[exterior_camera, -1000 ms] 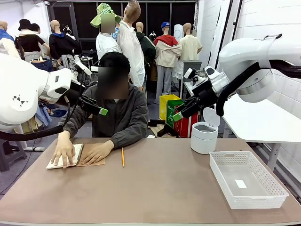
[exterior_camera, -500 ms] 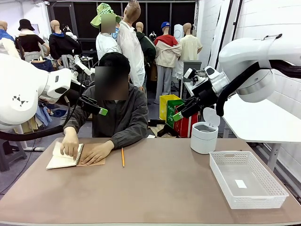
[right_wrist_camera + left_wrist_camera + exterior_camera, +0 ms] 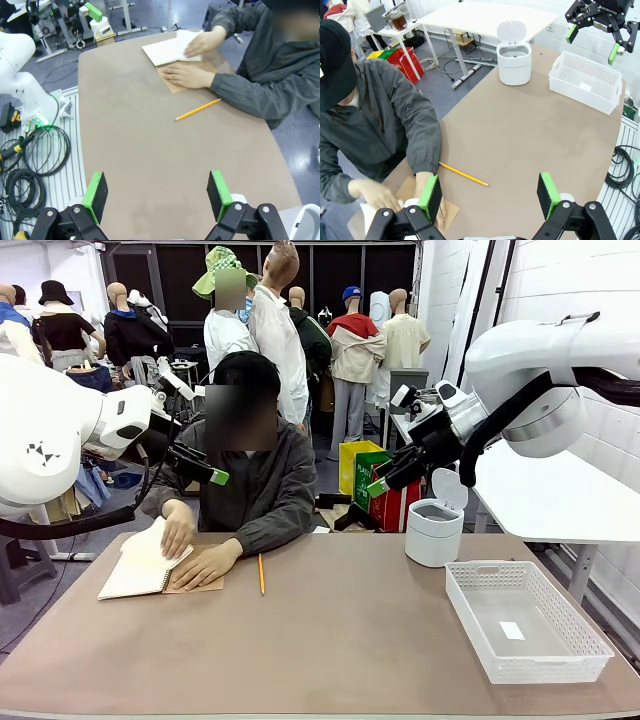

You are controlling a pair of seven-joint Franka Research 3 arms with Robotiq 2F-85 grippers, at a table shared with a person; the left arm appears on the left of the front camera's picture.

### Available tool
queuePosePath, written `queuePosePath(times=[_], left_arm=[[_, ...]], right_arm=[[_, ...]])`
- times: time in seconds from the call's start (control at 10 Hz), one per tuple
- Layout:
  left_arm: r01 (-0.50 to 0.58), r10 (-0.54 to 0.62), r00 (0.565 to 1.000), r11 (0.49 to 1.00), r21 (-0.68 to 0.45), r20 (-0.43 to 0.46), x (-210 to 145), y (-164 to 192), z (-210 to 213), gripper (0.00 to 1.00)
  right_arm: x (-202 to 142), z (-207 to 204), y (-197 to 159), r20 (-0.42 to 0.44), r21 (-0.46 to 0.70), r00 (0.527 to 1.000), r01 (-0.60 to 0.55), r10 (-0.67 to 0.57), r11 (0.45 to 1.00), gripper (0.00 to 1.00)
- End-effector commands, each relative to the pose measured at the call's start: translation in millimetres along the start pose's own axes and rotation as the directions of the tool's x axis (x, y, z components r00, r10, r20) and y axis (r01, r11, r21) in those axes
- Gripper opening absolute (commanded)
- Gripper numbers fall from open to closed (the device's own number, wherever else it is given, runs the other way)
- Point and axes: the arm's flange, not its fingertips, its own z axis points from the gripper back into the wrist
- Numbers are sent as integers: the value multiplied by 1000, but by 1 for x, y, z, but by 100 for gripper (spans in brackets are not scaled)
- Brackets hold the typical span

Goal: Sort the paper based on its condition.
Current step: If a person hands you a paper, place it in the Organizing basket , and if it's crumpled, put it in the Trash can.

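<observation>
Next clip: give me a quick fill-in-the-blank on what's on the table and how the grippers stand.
1. A yellow ____ lies on the table beside the notebook.
2. The lid of the white bin stands ____.
3. The left gripper and right gripper are both ____ and hold nothing.
4. The white basket sits on the robot's ____ side.
Missing words: pencil; open; open; right.

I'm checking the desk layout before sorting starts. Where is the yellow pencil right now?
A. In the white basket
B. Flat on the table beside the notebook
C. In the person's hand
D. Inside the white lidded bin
B: the pencil lies flat on the table, beside the notebook and apart from it, with no hand on it.
</observation>
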Motion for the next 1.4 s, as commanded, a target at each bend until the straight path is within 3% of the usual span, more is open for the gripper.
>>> queuePosePath(times=[0.0, 1.3], left_arm=[[10, -10, 1000, 1000, -5, -4, -2, 1, -1, 100], [10, -10, 1000, 1000, -5, -4, -2, 1, -1, 100]], right_arm=[[2, 0, 0, 4, -1, 1000, 7, -7, 1000, 100], [2, 0, 0, 4, -1, 1000, 7, -7, 1000, 100]])
